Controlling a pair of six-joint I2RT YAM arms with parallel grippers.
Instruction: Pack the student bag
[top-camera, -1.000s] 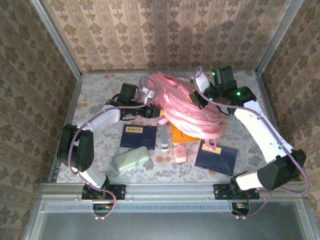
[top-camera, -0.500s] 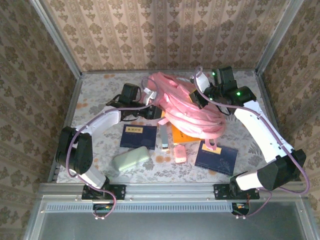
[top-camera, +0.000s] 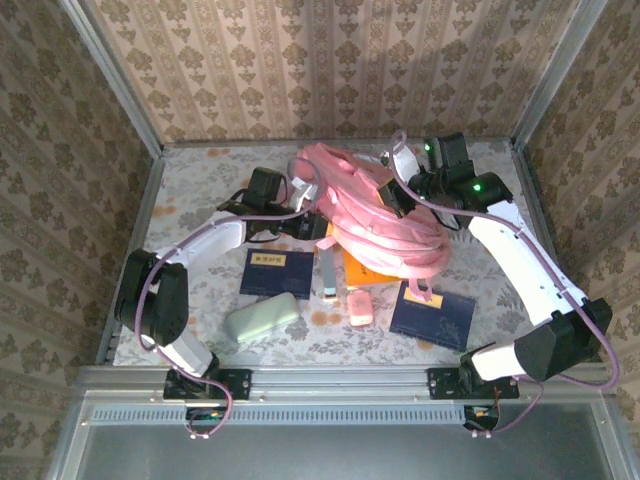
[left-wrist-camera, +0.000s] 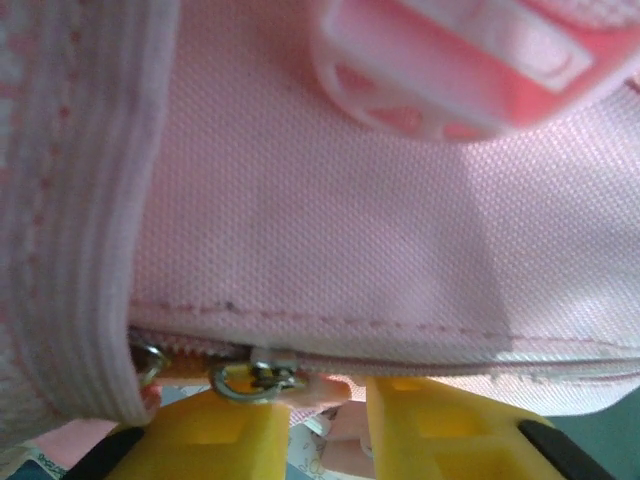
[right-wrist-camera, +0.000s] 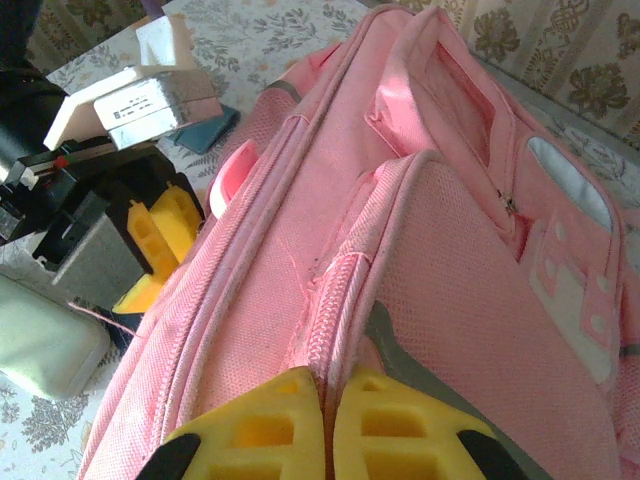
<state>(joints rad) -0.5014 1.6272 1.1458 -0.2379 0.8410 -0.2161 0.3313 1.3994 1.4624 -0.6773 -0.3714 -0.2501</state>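
Two tools: both are at the student bag (top-camera: 375, 215), the left tool (top-camera: 305, 224) on its left flank and the right tool (top-camera: 398, 196) near its middle.
Place of the bag: it lies on the worktop (top-camera: 195, 185), in the far middle part, between the two arms. Its near end covers a part of an orange book (top-camera: 358, 270).
Right tool: the fingers are almost together and the raised pink seam (right-wrist-camera: 335, 300) of the bag runs down between them, so this tool pinches that ridge of cloth.
Left tool: the gap is narrow and pink cloth hangs at it. A metal zip pull (left-wrist-camera: 250, 378) sits just above one finger. Whether the tool really pinches the cloth, I cannot tell.
Reason for this hold: I judge that one side is held firm so the soft bag does not slide or fold, while the other side works at the zip to make the mouth open.
Long axis: in the top view it goes diagonally, from far left to near right.
Facing: the front with the pale patches (right-wrist-camera: 570, 290) is turned up and toward the right arm. Which end is the top, I cannot say for sure.
Waiting things: a dark blue booklet (top-camera: 277, 272), a second booklet (top-camera: 433, 317), a pale green case (top-camera: 262, 318) and a small pink thing (top-camera: 359, 306) lie nearer to the arm bases, outside the bag.
Stage: my judgement is early, because nothing on the worktop looks packed yet.
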